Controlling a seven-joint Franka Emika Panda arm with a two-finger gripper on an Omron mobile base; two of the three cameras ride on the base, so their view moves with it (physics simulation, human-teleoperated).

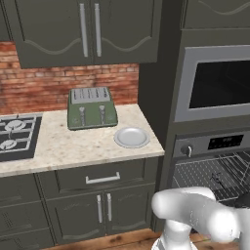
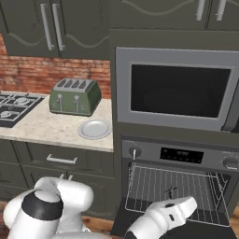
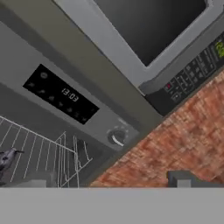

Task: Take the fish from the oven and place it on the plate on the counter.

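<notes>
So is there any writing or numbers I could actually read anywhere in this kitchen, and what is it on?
"13:03" on the oven's dark display panel, seen in the hand view.
Keypad markings on the silver-framed unit above: too small and blurred to read.
Oven display in both base views: too blurred to read.
Green toaster, plate, cabinets: no writing visible.

The oven (image 2: pixel 177 186) stands open, its mouth unblocked at the front; wire racks (image 2: pixel 172 189) span the cavity, leaving flat gaps between them. A small dark shape, possibly the fish (image 3: pixel 8 157), lies on a rack, though the view is too blurred to be sure. On the desk (image 1: pixel 73 146) the plate (image 1: pixel 132 137) sits near the right edge with open stone in front and to its left. The green toaster (image 1: pixel 92 108) stands just behind it, and the gas hob (image 1: pixel 17 134) takes the far left.
</notes>
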